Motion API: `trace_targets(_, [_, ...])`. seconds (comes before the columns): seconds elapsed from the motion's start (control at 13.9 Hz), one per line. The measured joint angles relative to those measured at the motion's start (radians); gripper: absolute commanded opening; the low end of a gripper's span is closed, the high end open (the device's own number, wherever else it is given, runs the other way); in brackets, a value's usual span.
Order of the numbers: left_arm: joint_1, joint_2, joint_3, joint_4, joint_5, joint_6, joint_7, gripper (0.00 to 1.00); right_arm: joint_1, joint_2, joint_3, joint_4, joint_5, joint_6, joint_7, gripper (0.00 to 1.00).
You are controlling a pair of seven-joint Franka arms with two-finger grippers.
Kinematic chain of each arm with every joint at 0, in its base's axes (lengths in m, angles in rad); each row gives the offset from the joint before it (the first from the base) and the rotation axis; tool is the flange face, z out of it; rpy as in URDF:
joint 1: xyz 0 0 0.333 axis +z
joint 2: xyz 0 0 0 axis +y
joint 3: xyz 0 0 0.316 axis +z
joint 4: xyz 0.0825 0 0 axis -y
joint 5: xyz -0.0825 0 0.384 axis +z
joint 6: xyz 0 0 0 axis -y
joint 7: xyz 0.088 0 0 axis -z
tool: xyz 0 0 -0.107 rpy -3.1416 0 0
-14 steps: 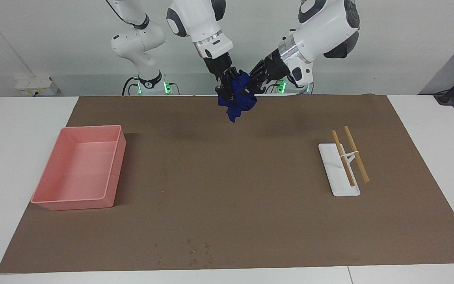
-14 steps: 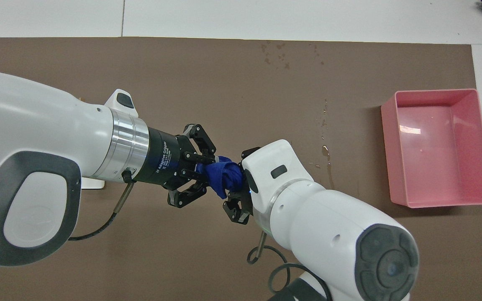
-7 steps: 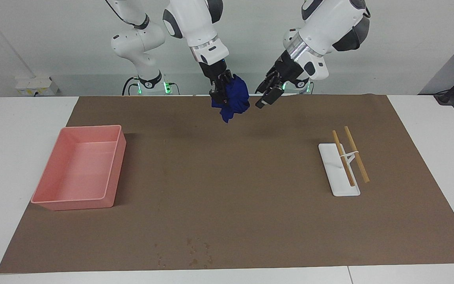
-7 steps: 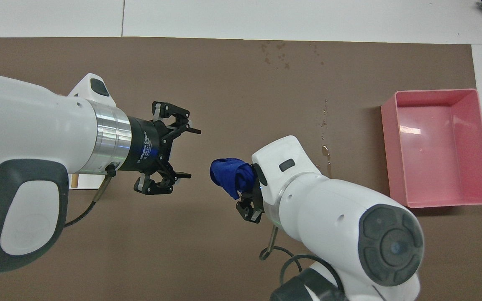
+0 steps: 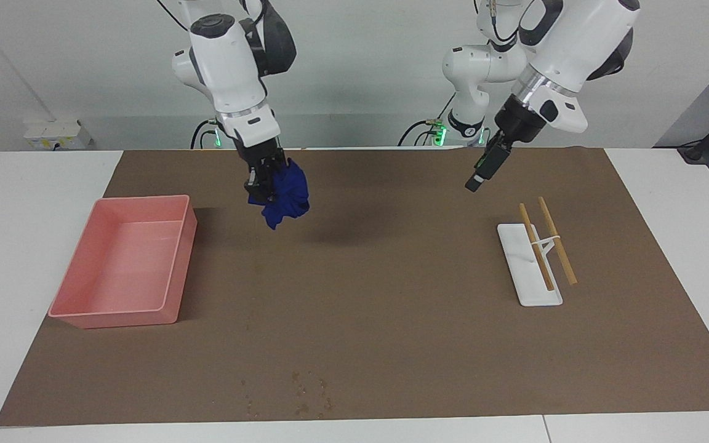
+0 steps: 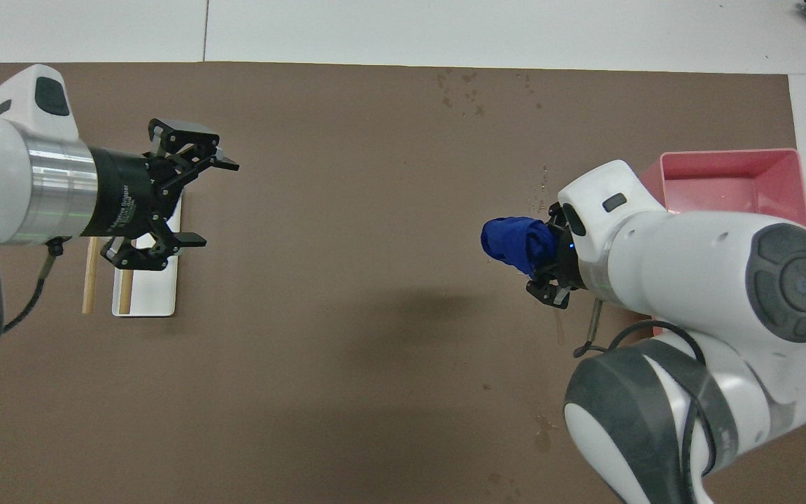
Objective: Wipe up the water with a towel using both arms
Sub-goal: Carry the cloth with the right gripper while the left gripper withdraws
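On the brown mat point(image 5: 391, 307) I see water drops point(image 5: 305, 394) at the edge farthest from the robots. My right gripper point(image 5: 266, 183) pinches the towel point(image 5: 282, 198) above the mat beside the pink tray point(image 5: 173, 271). My left gripper point(image 6: 189, 203), jaws spread and empty, hovers over the white stand with two wooden bars. Its lettering reads partly "Gripper".

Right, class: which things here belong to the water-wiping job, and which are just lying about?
For the job:
- towel, held in the right pincer
- left pincer, open, holding nothing
- water drops on the mat

Lying about:
- pink tray
- white stand with two wooden bars
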Motion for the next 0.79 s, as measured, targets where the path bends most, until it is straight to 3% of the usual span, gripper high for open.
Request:
trace_targets(0.22, [0.004,0.000,0.001,0.000,0.110,-0.027,0.297,1.00,-0.028,0.026,0.001,-0.057,-0.017,0.060,-0.001,0.00])
trace_targets(0.5, [0.025,-0.001,0.023,0.011,0.219,-0.145,0.663,1.00,-0.055,0.161,0.001,-0.085,-0.072,0.229,-0.001,0.00])
trace_targets(0.79, [0.031,-0.003,0.038,0.044,0.258,-0.265,0.819,1.00,-0.070,0.228,0.002,-0.084,-0.080,0.303,-0.001,0.00])
